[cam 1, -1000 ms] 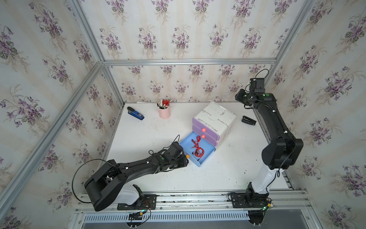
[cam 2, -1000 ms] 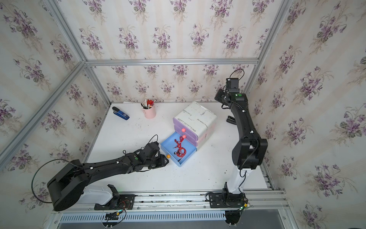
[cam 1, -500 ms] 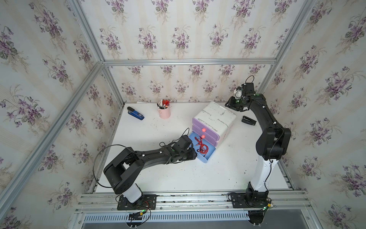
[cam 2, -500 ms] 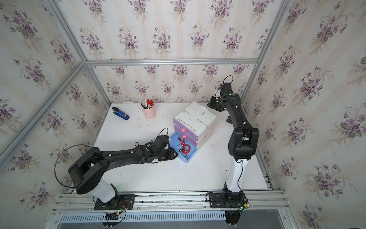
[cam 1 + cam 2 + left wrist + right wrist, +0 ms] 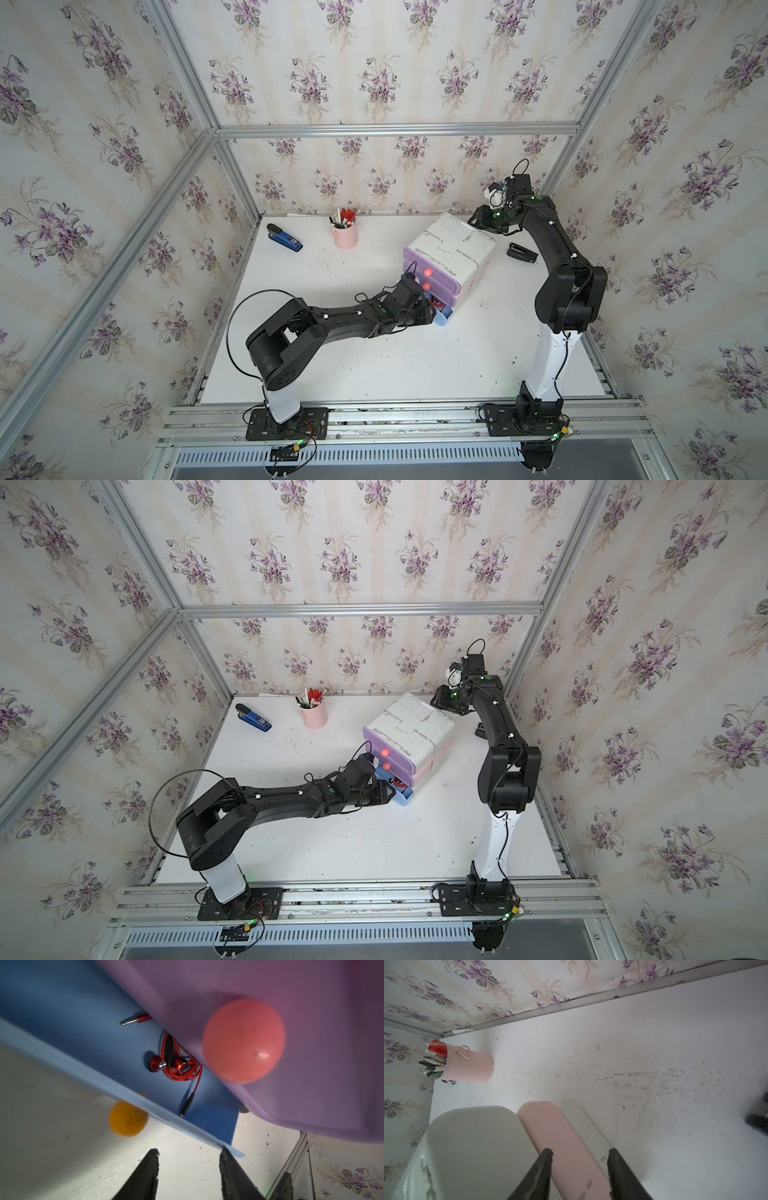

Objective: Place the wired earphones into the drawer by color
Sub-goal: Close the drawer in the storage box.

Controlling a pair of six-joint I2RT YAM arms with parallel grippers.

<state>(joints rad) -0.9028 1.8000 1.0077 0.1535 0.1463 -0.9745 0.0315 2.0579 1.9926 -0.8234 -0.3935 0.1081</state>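
drawer unit (image 5: 451,253) mid-table, front faces 7 o'clock in both top views. blue drawer (image 5: 442,319) at btm sticks out a little, slide axis 7–1. your left gripper (image 5: 188,1151) at its front, jaws spread, empty, one finger at lip. right gripper (image 5: 580,1152) behind unit at 1 o'clock, spread, empty. red earphones (image 5: 178,1064) inside blue drawer, toward 1 from left gripper. left arm nearer, so push along 1.

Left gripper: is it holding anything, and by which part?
Nothing. The left gripper is open and empty; one fingertip appears to touch the front rim of the blue drawer.
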